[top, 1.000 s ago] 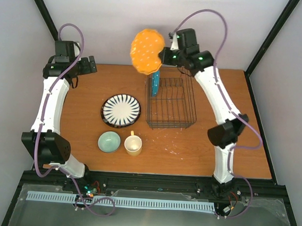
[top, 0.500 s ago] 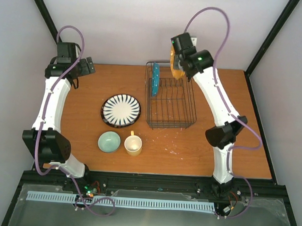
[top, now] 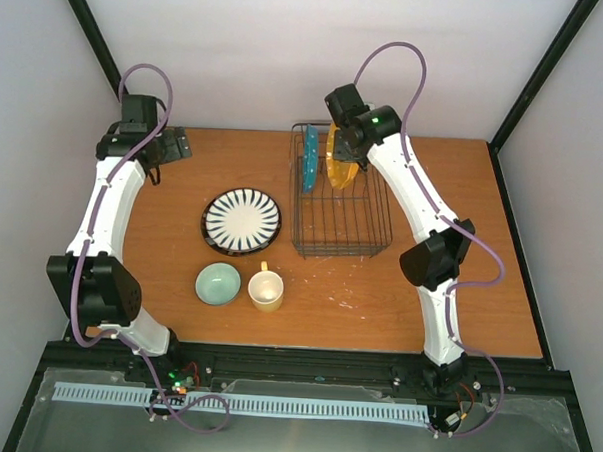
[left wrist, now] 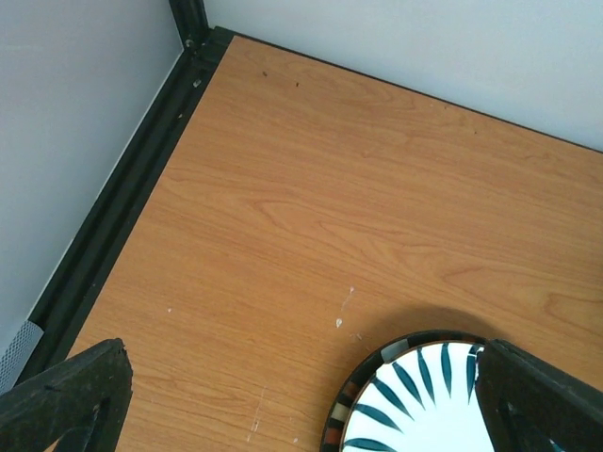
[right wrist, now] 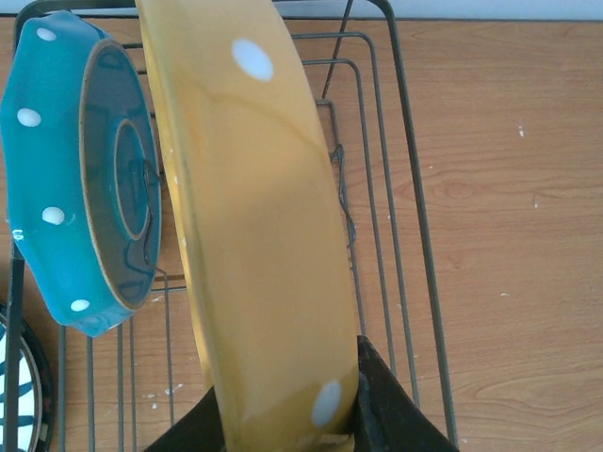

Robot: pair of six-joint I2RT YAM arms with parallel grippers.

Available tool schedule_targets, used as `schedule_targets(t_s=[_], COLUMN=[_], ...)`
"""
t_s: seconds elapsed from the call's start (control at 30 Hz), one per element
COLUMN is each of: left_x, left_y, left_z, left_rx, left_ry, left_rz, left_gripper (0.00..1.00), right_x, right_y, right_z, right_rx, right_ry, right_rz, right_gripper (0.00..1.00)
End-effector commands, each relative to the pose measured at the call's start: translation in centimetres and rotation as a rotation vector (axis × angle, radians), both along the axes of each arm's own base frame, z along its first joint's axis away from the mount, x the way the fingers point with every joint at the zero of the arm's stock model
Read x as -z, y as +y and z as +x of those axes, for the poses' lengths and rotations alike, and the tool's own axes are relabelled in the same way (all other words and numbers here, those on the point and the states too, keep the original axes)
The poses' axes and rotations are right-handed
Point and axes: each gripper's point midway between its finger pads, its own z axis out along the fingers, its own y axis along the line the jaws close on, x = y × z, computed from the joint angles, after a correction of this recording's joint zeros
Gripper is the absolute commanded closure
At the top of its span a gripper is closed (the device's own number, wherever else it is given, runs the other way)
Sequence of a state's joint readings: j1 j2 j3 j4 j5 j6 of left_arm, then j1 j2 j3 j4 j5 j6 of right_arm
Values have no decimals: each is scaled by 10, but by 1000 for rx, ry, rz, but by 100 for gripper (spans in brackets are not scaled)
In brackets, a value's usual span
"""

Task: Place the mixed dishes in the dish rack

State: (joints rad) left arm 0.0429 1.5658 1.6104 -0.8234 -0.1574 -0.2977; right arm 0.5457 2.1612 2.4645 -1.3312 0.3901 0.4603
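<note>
My right gripper (right wrist: 287, 428) is shut on the rim of the yellow-orange plate (right wrist: 254, 235), holding it on edge above the far end of the dish rack (top: 340, 210). In the top view that yellow-orange plate (top: 339, 160) sits next to the teal dotted plate (top: 309, 158), which stands upright in the rack. The teal dotted plate (right wrist: 80, 179) shows at the left of the right wrist view. The striped plate (top: 242, 221), mint-green bowl (top: 218, 283) and cream-yellow mug (top: 266, 290) rest on the table. My left gripper (top: 175, 143) hangs open over the far left table; the striped plate's edge (left wrist: 415, 405) lies below it.
Black frame posts and grey walls bound the table on the left (left wrist: 122, 226) and at the back. The dish rack's wire side (right wrist: 419, 217) runs close to the right of the yellow-orange plate.
My right gripper has turned the yellow-orange plate from face-up high above the rack to on edge and lowered it into the rack's far end beside the teal plate. The left arm barely shifted.
</note>
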Motion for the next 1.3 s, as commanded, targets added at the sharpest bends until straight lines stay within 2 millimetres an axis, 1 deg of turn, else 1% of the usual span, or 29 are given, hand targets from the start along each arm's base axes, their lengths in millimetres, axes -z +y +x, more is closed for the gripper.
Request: schedule_targets(t_s=[0.0, 0.3, 0.47, 0.57, 0.7, 0.87, 0.93, 0.97, 1.07, 1.2, 1.27], left_x=[-12, -8, -7, -6, -5, -4, -6, -7, -7, -4, -3], left_y=[4, 11, 14, 16, 17, 18, 19, 19, 18, 20, 20], left_z=[-6, -8, -7, -7, -6, -2, 0, 1, 4, 3, 1], left_rx=[-28, -50, -58, -66, -65, -63, -60, -59, -53, -57, -61], left_ry=[-34, -17, -11, -9, -5, 0, -3, -5, -5, 7, 10], left_rz=[8, 47, 67, 77, 86, 97, 103, 105, 106, 111, 113], left_gripper=[0, 0, 0, 0, 0, 0, 0, 0, 0, 0, 0], right_x=[-18, 0, 19, 24, 13, -16, -23, -24, -11, 9, 15], right_y=[10, 19, 25, 20, 13, -1, -7, -10, -10, -2, 1], right_z=[6, 15, 15, 16, 21, 26, 27, 28, 28, 26, 26], right_rx=[30, 28, 11, 31, 69, 124, 140, 142, 134, 109, 96], right_ry=[-71, -60, -33, -37, -79, -165, -187, -188, -145, -84, -66], right_rz=[86, 39, -26, -71, -78, -54, -54, -53, -51, -46, -45], right_gripper=[97, 97, 97, 97, 97, 97, 97, 97, 97, 97, 97])
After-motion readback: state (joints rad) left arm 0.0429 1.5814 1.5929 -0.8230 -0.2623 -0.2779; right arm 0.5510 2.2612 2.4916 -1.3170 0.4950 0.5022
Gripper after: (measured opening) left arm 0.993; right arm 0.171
